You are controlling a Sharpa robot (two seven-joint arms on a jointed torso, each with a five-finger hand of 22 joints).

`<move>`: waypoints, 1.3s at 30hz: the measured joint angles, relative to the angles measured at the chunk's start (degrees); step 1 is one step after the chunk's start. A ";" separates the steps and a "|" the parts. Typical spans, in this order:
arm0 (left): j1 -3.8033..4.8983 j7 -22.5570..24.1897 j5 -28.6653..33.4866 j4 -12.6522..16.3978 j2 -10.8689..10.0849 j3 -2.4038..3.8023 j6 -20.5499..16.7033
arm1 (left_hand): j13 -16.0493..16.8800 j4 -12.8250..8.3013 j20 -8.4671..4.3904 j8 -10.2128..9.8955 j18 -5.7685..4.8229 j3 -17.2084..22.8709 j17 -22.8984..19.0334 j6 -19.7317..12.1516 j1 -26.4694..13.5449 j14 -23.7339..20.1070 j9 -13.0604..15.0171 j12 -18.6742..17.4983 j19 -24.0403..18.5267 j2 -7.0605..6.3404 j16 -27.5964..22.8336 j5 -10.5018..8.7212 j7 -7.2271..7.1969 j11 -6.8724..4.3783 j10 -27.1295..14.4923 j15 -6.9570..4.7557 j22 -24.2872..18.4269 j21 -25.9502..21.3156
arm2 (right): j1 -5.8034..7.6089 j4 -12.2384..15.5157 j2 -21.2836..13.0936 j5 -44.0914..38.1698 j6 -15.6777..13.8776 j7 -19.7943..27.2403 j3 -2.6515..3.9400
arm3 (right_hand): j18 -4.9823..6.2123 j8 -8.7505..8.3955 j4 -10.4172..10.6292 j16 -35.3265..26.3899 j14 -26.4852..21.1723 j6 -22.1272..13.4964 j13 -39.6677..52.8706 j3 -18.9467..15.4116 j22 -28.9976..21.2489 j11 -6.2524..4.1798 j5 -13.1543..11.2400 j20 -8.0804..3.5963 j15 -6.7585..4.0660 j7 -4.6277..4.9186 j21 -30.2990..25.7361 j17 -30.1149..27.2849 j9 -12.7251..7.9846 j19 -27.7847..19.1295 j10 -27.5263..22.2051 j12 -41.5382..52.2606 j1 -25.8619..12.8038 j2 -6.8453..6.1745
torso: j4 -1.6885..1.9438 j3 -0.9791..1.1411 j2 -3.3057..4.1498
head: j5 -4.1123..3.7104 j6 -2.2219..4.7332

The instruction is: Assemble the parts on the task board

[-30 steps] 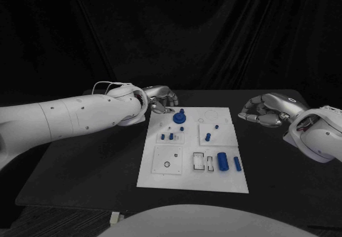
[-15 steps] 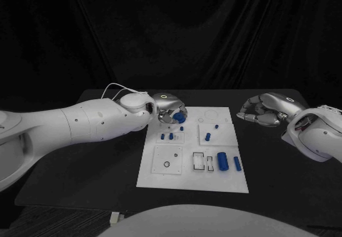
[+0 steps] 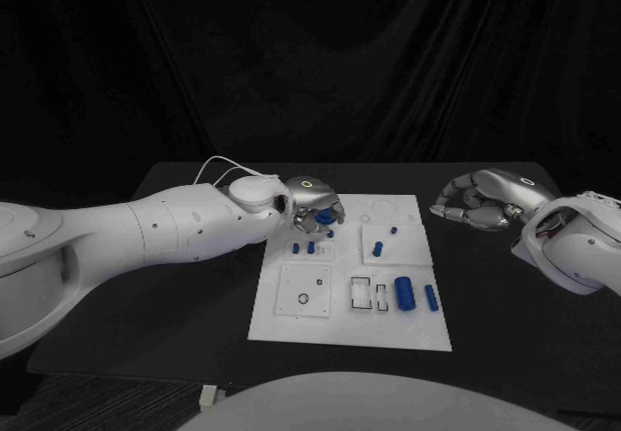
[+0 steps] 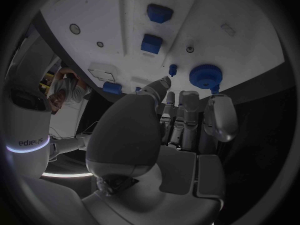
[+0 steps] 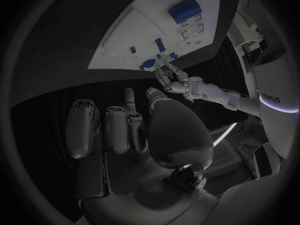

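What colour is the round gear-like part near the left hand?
Blue; the round part shows best in the left wrist view, just beyond the left hand.

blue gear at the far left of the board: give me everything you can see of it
The blue gear is a round, matte, plastic-looking piece with a toothed rim and a raised hub. It lies flat at the far left corner of the white task board. The left hand is over it with fingers around it, hiding most of it in the head view; whether they touch it cannot be told.

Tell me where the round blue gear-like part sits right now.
In the head view the round blue part sits at the task board's far left corner, directly under the left hand, whose fingers reach down around it.
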 measured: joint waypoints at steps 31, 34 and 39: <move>-1.79 0.07 -0.69 -4.04 2.65 0.01 0.74 | 1.73 -0.91 -0.39 0.81 0.00 0.91 -0.81 3.40 -0.06 0.31 -1.30 3.38 1.03 -0.07 1.33 1.30 0.93 -0.69 3.24 -0.31 -0.01 0.74 | -0.17 0.14 -0.34 0.00 0.00 0.15 0.00 | 0.00 0.00 0.17 0.00 0.00 0.00 0.00 -0.17 -0.02 0.00 0.00 0.00 0.00 0.00 0.00 0.01 -0.05 0.00 0.00 0.00 0.00 0.00 | -0.04 0.05 -0.07 | -0.23 0.00; -1.96 0.11 -0.70 -4.67 3.01 0.01 0.75 | 1.74 -1.09 -0.49 1.39 -0.95 1.10 -0.79 5.09 -0.29 0.61 -1.29 3.78 1.32 0.16 1.81 1.58 1.20 -1.08 4.93 -0.61 -0.01 1.42 | -0.18 0.16 -0.36 0.00 0.00 0.16 0.00 | 0.00 0.00 0.17 0.00 0.00 0.00 0.00 -0.17 -0.02 0.00 0.00 0.00 0.00 0.00 0.00 0.01 -0.04 0.00 0.00 0.00 0.00 0.00 | -0.04 0.05 -0.07 | -0.24 0.00; -2.26 0.14 -0.71 -5.70 3.58 0.01 0.75 | 1.26 -1.27 -0.70 1.84 -0.96 1.27 -1.13 6.18 -0.29 0.82 -1.29 3.78 1.53 0.16 1.81 1.66 1.29 -1.27 6.19 -0.82 -0.01 1.64 | -0.20 0.18 -0.36 0.00 0.00 0.18 0.00 | 0.00 0.00 0.17 0.00 0.00 0.00 0.00 -0.17 -0.03 0.00 0.00 0.00 0.00 0.00 0.00 0.01 -0.04 0.00 0.00 0.00 0.00 0.00 | -0.04 0.05 -0.08 | -0.21 0.00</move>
